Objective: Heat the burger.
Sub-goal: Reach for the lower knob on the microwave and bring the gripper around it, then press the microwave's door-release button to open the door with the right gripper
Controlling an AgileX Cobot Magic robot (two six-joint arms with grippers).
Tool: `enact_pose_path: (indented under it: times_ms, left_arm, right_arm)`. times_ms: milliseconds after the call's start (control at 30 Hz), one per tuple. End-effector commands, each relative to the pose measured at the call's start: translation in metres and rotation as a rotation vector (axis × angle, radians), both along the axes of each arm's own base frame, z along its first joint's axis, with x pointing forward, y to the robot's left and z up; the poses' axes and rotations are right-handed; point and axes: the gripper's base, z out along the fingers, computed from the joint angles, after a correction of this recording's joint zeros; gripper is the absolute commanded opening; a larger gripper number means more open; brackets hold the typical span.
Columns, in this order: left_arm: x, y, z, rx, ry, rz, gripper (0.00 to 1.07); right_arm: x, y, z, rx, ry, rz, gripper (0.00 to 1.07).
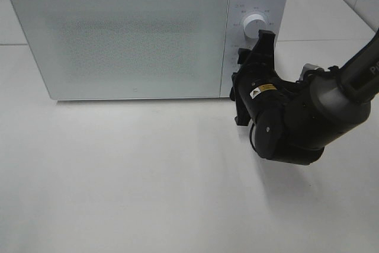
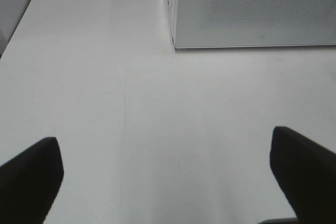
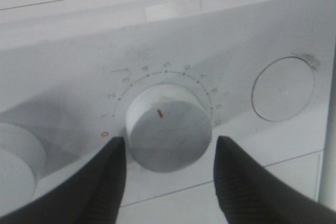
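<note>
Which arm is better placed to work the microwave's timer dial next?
Right. The right claw flanks the numbered dial on the microwave's panel, one finger each side. The left claw hangs open over the table by the microwave's other end.

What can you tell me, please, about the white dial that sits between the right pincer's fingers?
The white dial is a round, smooth, plastic-looking knob on the microwave's control panel. A short red mark on its face points roughly toward 4 or 5 on a ring of grey numbers starting at a red 0. The right pincer straddles it, one dark finger close on each side; whether they touch it cannot be told.
</note>
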Motion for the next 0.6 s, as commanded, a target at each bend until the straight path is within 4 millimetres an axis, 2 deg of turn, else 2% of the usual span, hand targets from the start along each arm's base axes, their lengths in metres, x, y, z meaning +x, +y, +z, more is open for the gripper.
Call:
enact_pose_path:
  times_ms: [33,300,600]
  left_arm:
    - [-0.002,0.0,0.0,-0.003,-0.031,0.003,1.0]
    - [-0.002,0.0,0.0,-0.003,-0.031,0.003,1.0]
    - [-0.002,0.0,0.0,-0.003,-0.031,0.003,1.0]
  right_arm:
    - [-0.002,0.001,0.003,-0.037,-0.013,0.021,0.54]
    - [-0.013,-0.006,0.011,-0.131,-0.012,0.054,0.72]
    - [-0.031,-0.013,0.022,-0.284,0.037,0.141,0.73]
